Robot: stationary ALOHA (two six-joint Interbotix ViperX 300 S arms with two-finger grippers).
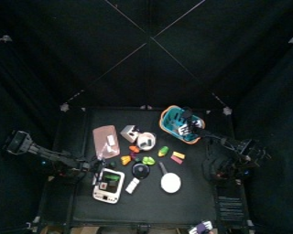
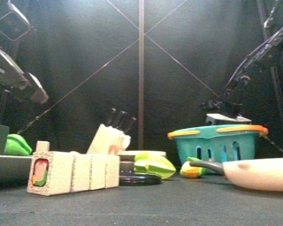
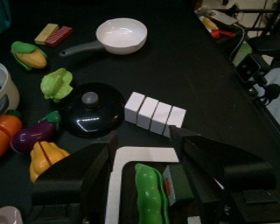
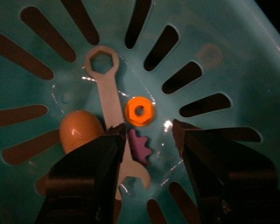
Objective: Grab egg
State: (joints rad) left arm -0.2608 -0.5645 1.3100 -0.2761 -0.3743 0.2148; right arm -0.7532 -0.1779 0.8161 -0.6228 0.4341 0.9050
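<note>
From high above, my right arm reaches in from the right side to the teal basket (image 1: 179, 122) at the table's back right, while my left arm rests at the left edge beside the toy food scattered mid-table; the white pan (image 1: 171, 182) sits near the front. From table height, the basket (image 2: 217, 141) stands right of centre with my right arm dropping into it from above, the pan (image 2: 260, 172) lies large in front of it, and a white block set (image 2: 79, 170) stands to the left; the egg is hidden from here. My left gripper (image 3: 140, 179) hangs with its jaws spread, nothing between them, above a green pea pod (image 3: 149, 187) on a white-framed black surface, with the white blocks (image 3: 153, 113) and a black lid (image 3: 94, 109) further on. My right gripper (image 4: 150, 157) is inside the basket, jaws wide apart and empty. The egg (image 4: 84, 131) lies on the basket floor just beside one jaw, next to a white toy wrench (image 4: 111, 96) and an orange nut (image 4: 139, 109).
</note>
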